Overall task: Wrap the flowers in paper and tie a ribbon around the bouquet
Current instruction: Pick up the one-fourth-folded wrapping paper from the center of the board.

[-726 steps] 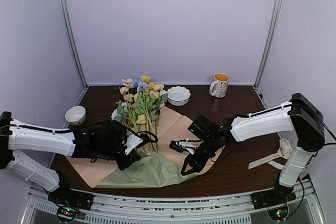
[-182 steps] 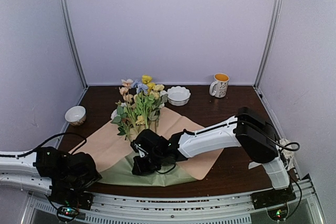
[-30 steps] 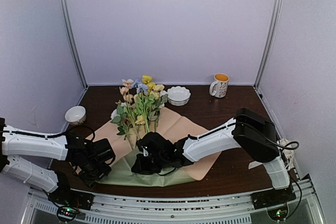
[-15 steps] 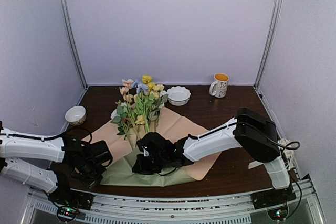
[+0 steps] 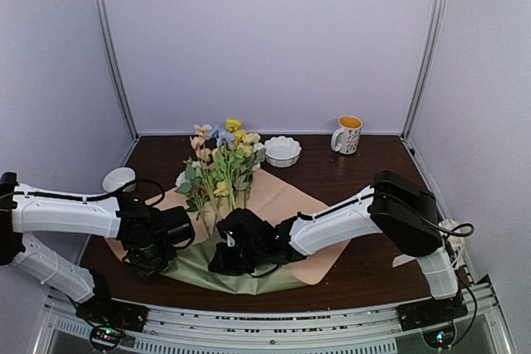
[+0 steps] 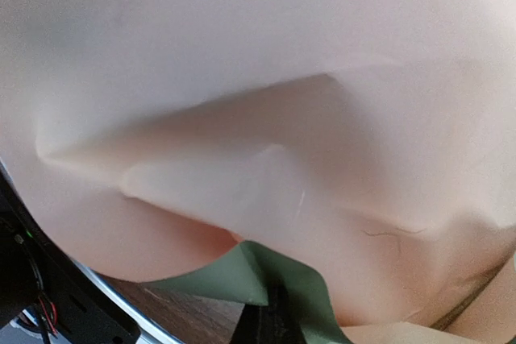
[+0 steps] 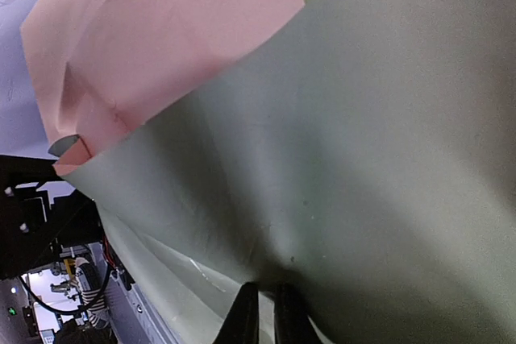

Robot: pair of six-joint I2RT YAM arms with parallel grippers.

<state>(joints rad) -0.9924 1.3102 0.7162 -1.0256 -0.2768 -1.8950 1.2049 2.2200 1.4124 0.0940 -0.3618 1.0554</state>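
- The dark wooden table [image 5: 373, 167] takes up the lower middle of my overhead view, both arm bases at its near edge.
- The paper [image 5: 286, 201] lies spread at the table's centre-left, peach side up. Its near part is folded over to show the sage-green side [image 5: 249, 281].
- My right arm reaches across to the middle of that green fold. The right gripper [image 5: 222, 263] sits on it just below the stems. In the right wrist view the two fingertips [image 7: 243, 320] stand almost together, and the green sheet puckers right at them, so I read it as a narrow pinch on the paper.
- My left arm comes in from the left, and the left gripper [image 5: 152, 261] is at the paper's near left corner. Its fingers are closed on the sheet. The left wrist view is nearly all peach paper draped close to the lens, with a green edge meeting the dark finger [image 6: 270, 329] at the bottom.
- The flowers [image 5: 220, 163] lie on the far part of the paper, blossoms toward the back wall and stems running toward the right gripper.
- A white scalloped bowl [image 5: 282, 151] sits just right of the blossoms.
- A mug [image 5: 348, 134] stands at the far right.
- A small bowl [image 5: 119, 178] sits at the far left.
- The ribbon [image 5: 401, 260] shows as a pale strip at the right near edge, partly hidden by my right arm.
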